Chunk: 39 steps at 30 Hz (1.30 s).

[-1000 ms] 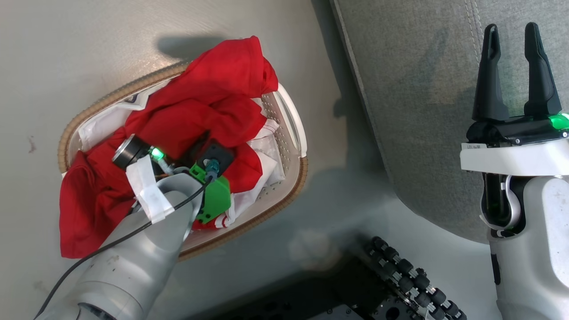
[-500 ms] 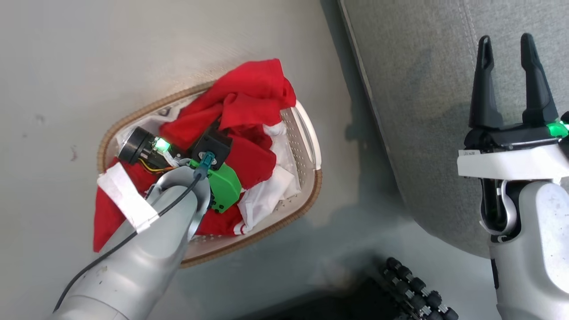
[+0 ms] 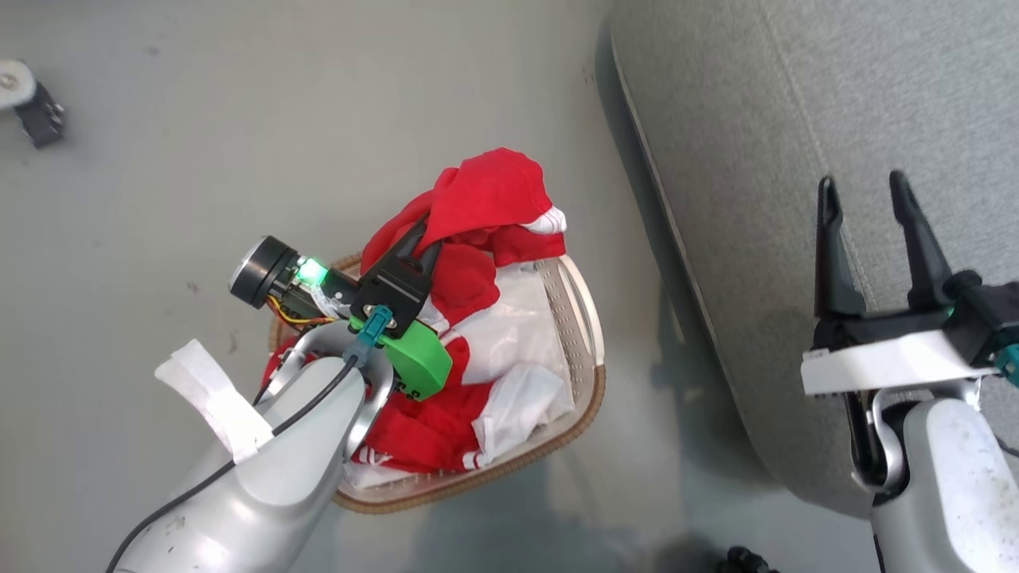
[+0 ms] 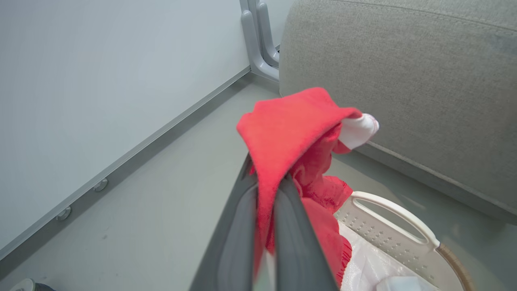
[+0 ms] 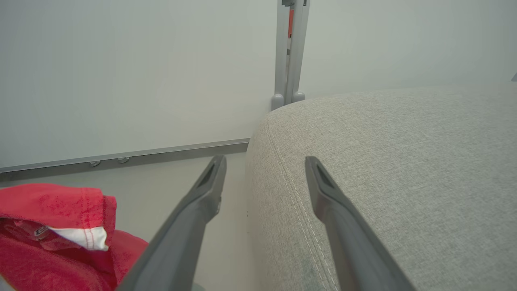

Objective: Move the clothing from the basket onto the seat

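Note:
The cream basket (image 3: 593,374) with a brown woven rim stands on the floor left of the grey seat (image 3: 796,119). Red clothing (image 3: 493,191) with white trim fills it, over white clothing (image 3: 517,342). My left gripper (image 3: 426,231) is shut on a fold of the red clothing (image 4: 291,125) and holds it raised above the basket (image 4: 387,210); the fabric drapes over the fingertips of the left gripper (image 4: 266,178). My right gripper (image 3: 862,185) hovers open over the seat's left edge (image 5: 404,161), nothing between its fingers (image 5: 210,182). The raised clothing (image 5: 52,202) shows at its left.
A small dark castor-like object (image 3: 28,103) lies on the floor at the far left. A white wall with a grey baseboard (image 4: 121,161) and a grey metal post (image 4: 258,40) stand behind the seat. My base's rollers (image 3: 744,559) edge in at the bottom.
The head camera has shifted, so the whole scene sits differently. My left gripper has come up out of the pile with a red garment pinched in it. The right gripper stays open.

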Available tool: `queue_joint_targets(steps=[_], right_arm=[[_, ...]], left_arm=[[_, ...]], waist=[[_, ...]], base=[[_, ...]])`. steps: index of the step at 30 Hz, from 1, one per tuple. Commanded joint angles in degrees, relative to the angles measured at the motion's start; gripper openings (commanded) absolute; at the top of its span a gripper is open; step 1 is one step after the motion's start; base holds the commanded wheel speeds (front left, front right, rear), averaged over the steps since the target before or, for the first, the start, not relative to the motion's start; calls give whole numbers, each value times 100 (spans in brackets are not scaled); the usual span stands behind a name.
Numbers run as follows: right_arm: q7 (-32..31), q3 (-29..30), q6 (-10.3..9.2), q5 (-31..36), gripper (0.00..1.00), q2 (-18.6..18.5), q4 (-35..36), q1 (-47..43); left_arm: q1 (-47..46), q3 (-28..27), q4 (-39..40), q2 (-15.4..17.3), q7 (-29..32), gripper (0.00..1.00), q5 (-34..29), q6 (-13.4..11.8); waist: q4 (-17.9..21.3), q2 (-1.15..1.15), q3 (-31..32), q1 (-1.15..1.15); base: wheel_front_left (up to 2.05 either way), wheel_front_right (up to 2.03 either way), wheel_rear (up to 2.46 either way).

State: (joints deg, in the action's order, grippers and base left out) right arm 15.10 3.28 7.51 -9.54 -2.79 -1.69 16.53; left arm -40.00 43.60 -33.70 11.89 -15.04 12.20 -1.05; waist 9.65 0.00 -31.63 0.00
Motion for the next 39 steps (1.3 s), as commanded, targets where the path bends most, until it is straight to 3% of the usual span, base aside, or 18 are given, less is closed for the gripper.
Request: queue_joint_targets(steps=[1, 8, 16, 29, 39], right_arm=[[10, -9, -5, 53, 100, -20, -51, -176], [10, -144, -5, 153, 100, -19, -235, -632], [10, -356, -4, 213, 100, -18, -378, -913], [11, -1323, -5, 384, 100, -19, -587, -784], [11, -2325, -4, 688, 100, -19, -783, -131]], left_arm=[[125, -15, 93, 39, -21, 0, -58, 26], [147, 29, 370, 164, 9, 0, -30, 196], [-435, -43, 806, 293, 465, 0, 25, 311], [-1442, -456, 1541, 363, 1322, 0, 340, 319], [-1618, -302, 1682, 82, 1607, 0, 438, 337]], waist=[[-311, 0, 877, 0], [-356, 0, 1730, 0], [-378, 0, 2328, 0], [-285, 0, 2705, 0], [-379, 0, 2849, 0]], base=[[0, 0, 0], [0, 0, 0], [0, 0, 0], [0, 0, 0], [0, 0, 0]])
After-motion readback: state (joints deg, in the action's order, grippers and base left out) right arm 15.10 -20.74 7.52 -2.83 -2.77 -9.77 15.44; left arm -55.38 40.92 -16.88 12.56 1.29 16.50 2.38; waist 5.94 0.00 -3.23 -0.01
